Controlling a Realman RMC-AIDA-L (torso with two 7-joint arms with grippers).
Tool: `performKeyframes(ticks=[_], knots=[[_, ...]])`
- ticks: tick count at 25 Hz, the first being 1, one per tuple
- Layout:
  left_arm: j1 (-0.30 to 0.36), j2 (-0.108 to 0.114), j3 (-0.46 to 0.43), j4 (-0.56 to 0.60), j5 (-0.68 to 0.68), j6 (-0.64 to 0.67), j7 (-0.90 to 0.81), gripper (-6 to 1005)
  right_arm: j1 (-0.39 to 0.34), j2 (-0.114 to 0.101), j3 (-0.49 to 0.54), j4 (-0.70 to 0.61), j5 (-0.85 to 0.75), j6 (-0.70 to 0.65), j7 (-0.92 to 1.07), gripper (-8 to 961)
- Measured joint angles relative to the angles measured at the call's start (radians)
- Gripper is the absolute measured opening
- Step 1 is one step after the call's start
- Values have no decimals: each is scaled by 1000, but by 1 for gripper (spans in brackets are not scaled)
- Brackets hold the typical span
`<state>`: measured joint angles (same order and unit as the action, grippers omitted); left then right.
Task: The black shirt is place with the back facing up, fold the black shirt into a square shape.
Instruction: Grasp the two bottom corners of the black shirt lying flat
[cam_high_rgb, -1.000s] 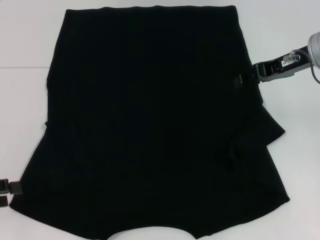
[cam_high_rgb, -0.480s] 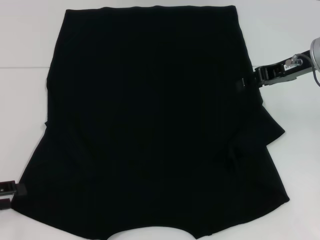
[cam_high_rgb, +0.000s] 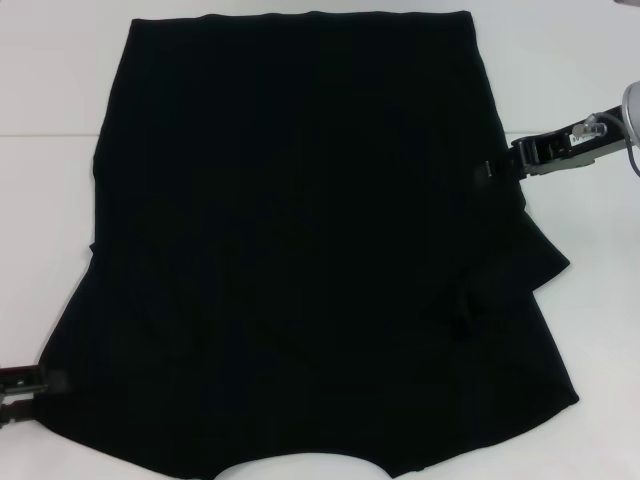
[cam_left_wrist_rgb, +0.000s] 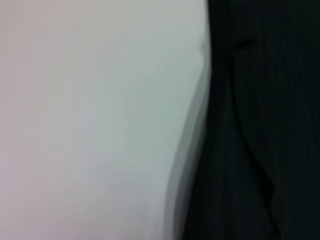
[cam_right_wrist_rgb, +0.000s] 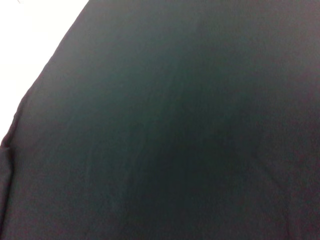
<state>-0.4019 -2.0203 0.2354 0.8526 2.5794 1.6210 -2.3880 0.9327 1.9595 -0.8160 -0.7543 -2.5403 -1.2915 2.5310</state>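
The black shirt (cam_high_rgb: 300, 240) lies spread flat across the white worktop (cam_high_rgb: 50, 120), plain side up, its hem at the far edge and its near end running out of the head view. The right end effector (cam_high_rgb: 487, 172) sits at the shirt's right edge, just above the bunched sleeve, fingers over the fabric; whether they grip it cannot be told. The left end effector (cam_high_rgb: 30, 384) is low at the near left corner, touching the shirt's edge, with two fingers showing a wide gap.
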Motion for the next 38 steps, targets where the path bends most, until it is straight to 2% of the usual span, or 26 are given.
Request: performKeyframes(ticks=[8, 13, 21, 22, 26, 34, 38], knots=[[-39, -11, 25, -20, -7, -3, 7, 627, -10, 2, 0, -1, 0, -4, 0, 508], [-63, -10, 32, -40, 1, -26, 0, 598, -15, 2, 0, -1, 1, -7, 0, 508], [-60, -12, 45, -29, -6, -35, -4, 552, -23, -4, -1, -2, 2, -12, 0, 504], [-60, -11, 45, -29, -7, -33, -3, 512, -26, -6, -3, -2, 1, -19, -1, 503], [-65, -7, 45, -29, -8, -24, 8, 353, -40, -22, -8, 0, -5, -72, -18, 501], [-89, 0, 49, -32, -18, 16, 69, 184, -126, -73, 0, -10, -7, -242, -20, 495], [-99, 14, 43, -56, -59, 74, 128, 108, -173, -83, 1, -10, -7, -305, -24, 493]])
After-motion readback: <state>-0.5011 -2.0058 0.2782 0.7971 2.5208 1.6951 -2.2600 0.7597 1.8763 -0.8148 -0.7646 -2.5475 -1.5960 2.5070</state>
